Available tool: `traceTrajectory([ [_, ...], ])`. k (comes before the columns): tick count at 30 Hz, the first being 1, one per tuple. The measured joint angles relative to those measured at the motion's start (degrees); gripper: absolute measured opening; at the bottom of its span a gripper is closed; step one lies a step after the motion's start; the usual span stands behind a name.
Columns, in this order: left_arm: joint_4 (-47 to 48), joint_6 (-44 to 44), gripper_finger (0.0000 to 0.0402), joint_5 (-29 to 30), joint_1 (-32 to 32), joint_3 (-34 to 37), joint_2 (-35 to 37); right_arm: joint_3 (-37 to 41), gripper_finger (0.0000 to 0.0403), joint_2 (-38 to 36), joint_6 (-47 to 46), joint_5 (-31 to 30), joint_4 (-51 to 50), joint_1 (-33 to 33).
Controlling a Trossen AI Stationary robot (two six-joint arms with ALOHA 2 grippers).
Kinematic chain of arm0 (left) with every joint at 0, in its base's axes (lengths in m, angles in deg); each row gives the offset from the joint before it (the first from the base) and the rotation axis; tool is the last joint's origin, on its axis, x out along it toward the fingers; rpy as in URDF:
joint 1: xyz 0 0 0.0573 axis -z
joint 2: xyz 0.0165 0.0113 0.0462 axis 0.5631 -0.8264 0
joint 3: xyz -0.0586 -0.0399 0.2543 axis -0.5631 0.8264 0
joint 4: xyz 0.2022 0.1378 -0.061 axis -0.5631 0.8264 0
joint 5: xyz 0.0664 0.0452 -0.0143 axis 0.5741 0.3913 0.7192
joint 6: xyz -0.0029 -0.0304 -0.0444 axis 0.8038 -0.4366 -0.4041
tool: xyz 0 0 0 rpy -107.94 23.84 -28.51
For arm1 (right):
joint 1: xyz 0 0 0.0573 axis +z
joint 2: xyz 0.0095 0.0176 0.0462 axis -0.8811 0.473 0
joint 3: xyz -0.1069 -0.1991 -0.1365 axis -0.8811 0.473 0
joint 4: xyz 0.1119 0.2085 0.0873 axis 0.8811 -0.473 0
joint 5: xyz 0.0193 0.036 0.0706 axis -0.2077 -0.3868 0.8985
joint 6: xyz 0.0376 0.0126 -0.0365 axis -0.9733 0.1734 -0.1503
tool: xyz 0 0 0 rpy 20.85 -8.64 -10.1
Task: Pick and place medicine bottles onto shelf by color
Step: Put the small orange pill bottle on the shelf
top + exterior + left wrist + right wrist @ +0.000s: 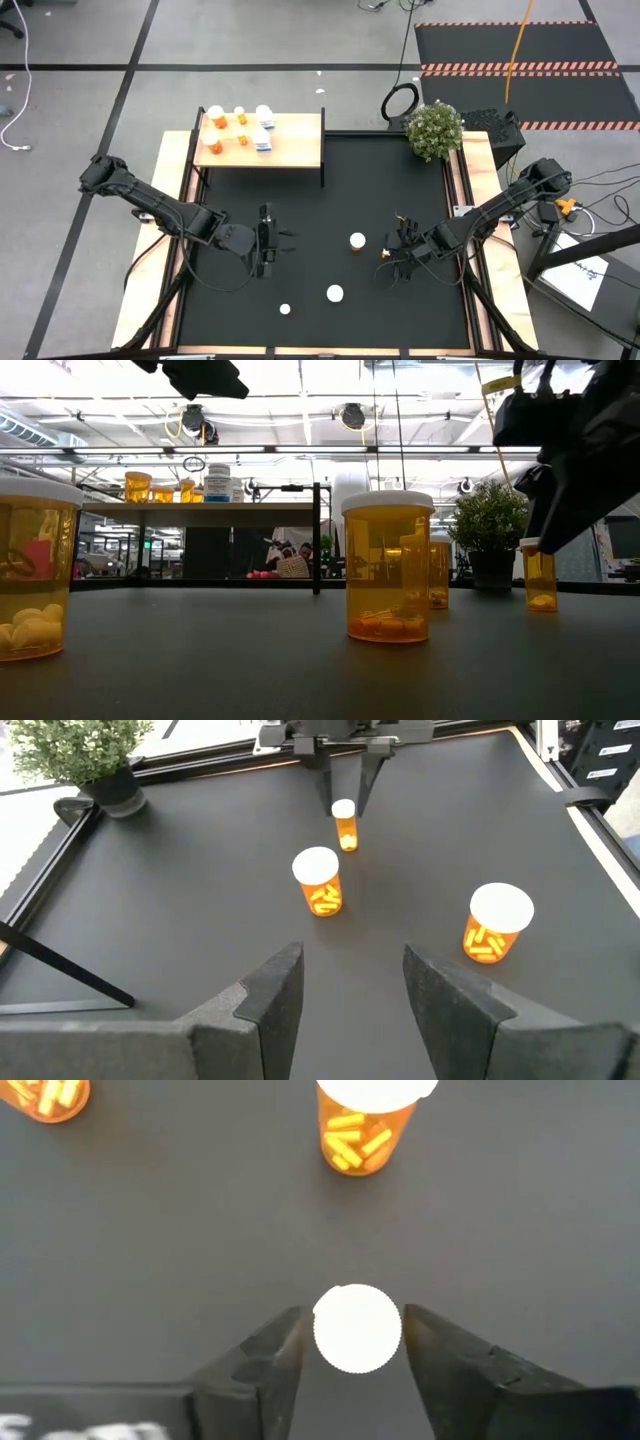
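Right arm reaching in from the table's right edge, elbow up near the potted plant (434, 130), forearm sloping down toward the middle of the black mat (330, 190). Right gripper (352, 1342) lowered over a small orange bottle (343, 825), fingers (262, 1358) straddling its white cap, one on each side; close beside the cap, though actual contact cannot be told. In the low view, same small bottle standing upright on the mat under the dark gripper body at far right.

Left arm stretched in from the left edge, bent at the elbow, wrist level above the mat's left-centre. Left gripper (350, 985) spread partway, nothing between its fingers, pointed across the mat toward the right arm.

Three more orange bottles upright on the mat: one (357, 241) just left of the right gripper, one (334, 293) nearer the front edge, one smaller (285, 309) near the front, left of centre.

Shelf (290, 148) at the far left of the mat, carrying a cluster of orange bottles (216, 117) on its left part and white bottles (263, 127) just right of them.
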Motion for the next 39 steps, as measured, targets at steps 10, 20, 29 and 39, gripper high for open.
traceTrajectory([
  [10, 0.0, 0.0, 0.0175, 0.0, 0.0, 0.0, 0.0, 0.0, 0.0113, 0.0, 0.0, 0.0, 1.2, 0.0],
  [20, -0.6, 0.5, 0.0175, 0.0, 0.0, 0.0, 0.0, -2.4, 0.0122, -0.5, 0.2, 2.8, 1.8, -0.9],
  [29, -2.0, 0.6, 0.0175, 0.0, 0.0, 0.0, 0.0, -10.6, 0.012, -0.5, 4.7, 5.9, 1.7, -3.5],
  [39, -2.9, 0.7, 0.0175, 0.1, -0.5, 0.0, 0.0, -17.6, 0.012, -0.5, 10.2, 5.6, 1.6, -6.9],
])
